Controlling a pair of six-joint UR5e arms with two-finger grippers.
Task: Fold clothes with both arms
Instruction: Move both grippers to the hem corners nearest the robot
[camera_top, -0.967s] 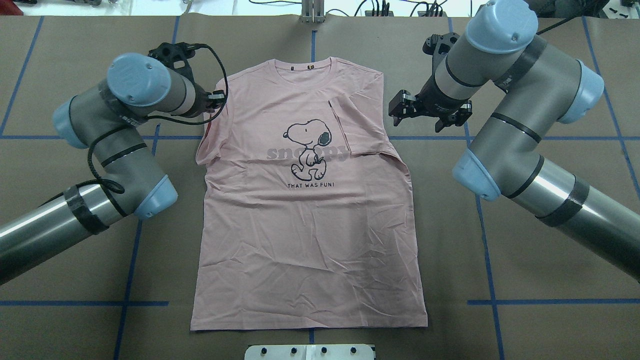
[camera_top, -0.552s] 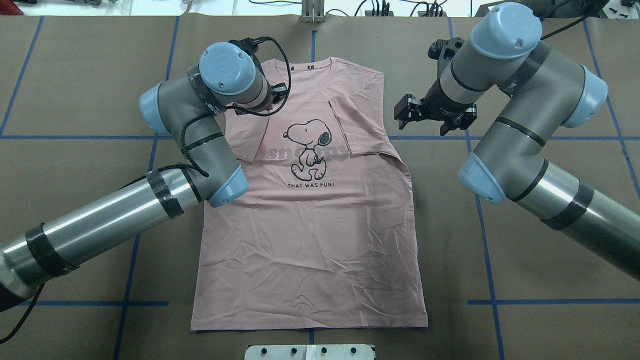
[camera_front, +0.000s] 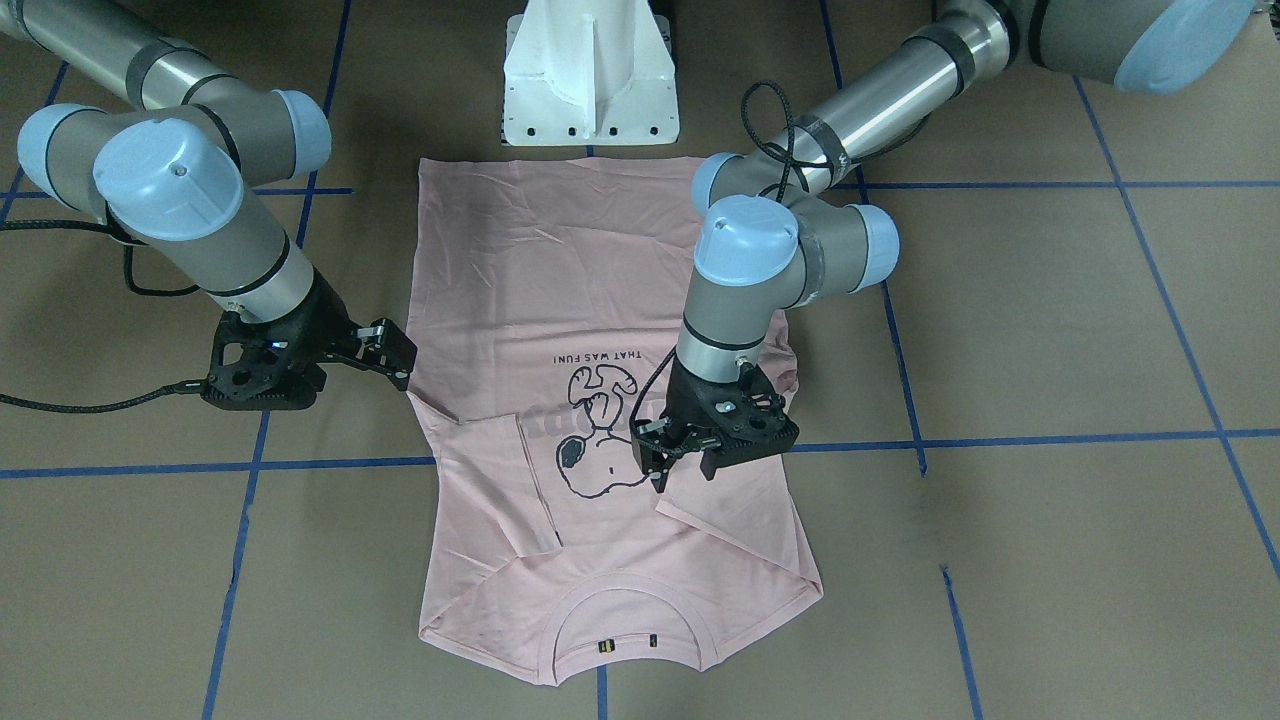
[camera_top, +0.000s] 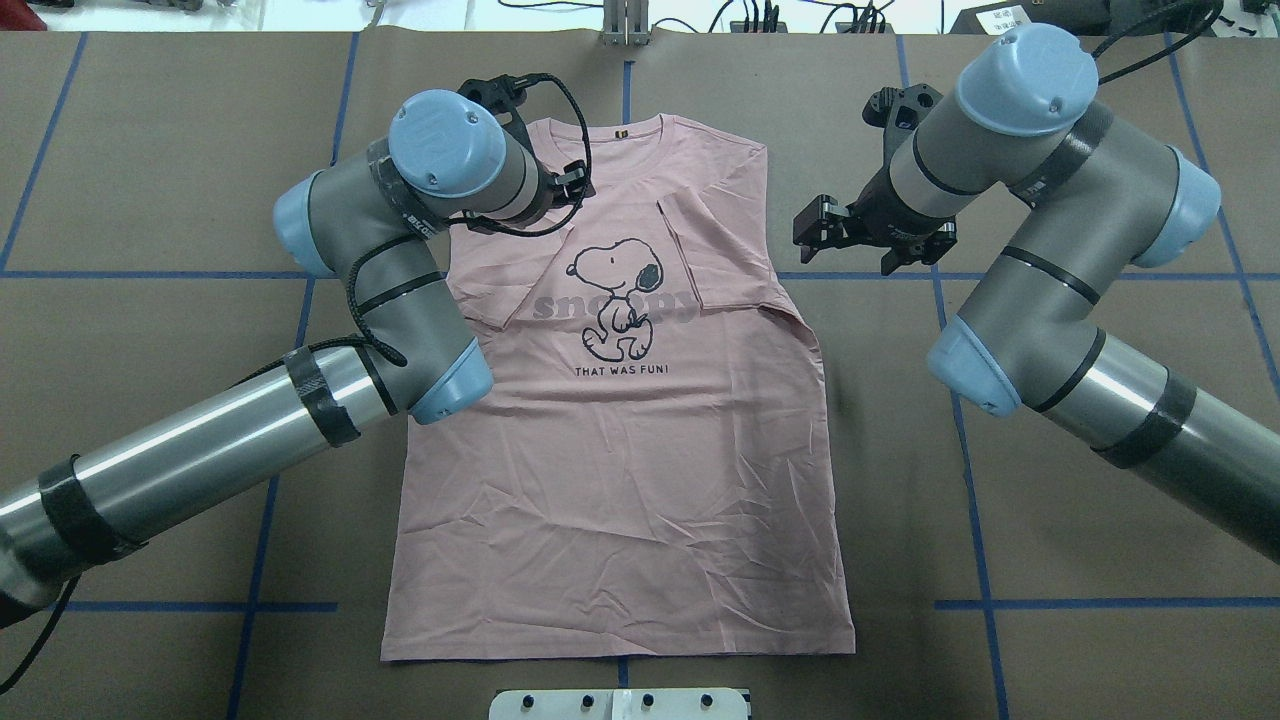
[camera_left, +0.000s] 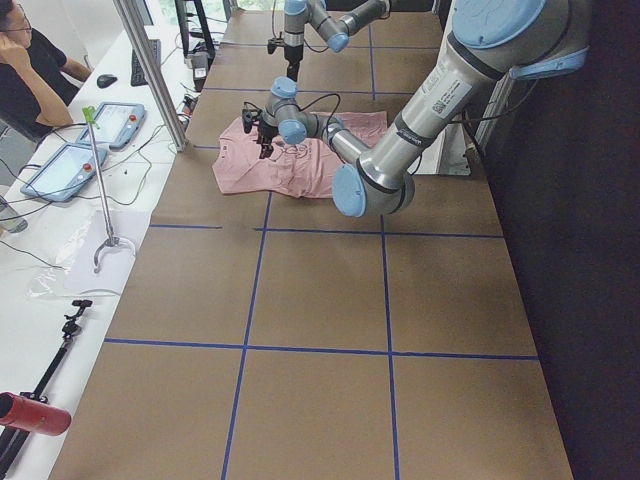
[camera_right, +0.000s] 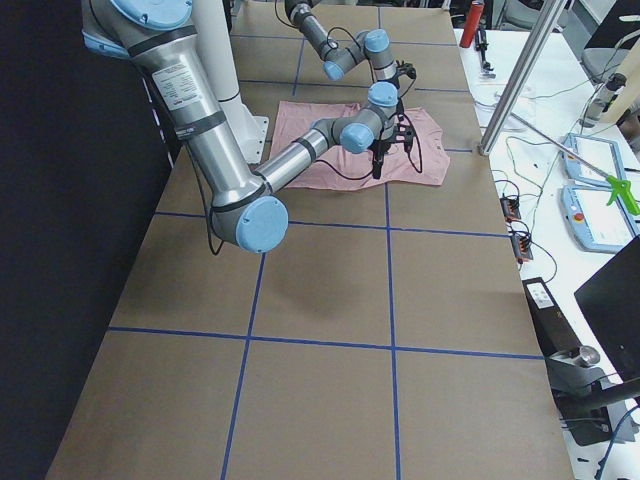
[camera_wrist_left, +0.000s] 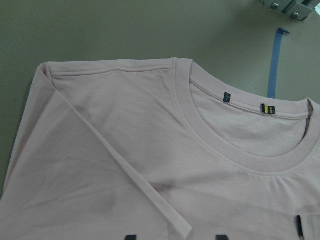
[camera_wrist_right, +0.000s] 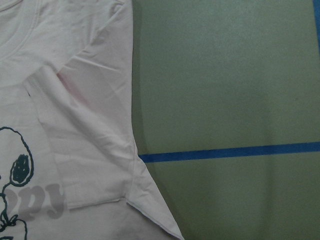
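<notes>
Currently, the T-shirt (camera_top: 620, 480) lies flat and print up in the middle of the table (camera_top: 1050, 600), with its collar (camera_wrist_left: 240, 150) on the side far from me. Both sleeves are turned in over the chest: the right sleeve (camera_top: 720, 250) and the left sleeve (camera_front: 730, 510). My left gripper (camera_front: 682, 462) hangs just over the left sleeve's fold, jaws apart, holding nothing. My right gripper (camera_top: 865, 240) stands beside the shirt's right shoulder, spread wide and empty. I judge the sleeve stage done; the body folds remain. No container shows in any view.
</notes>
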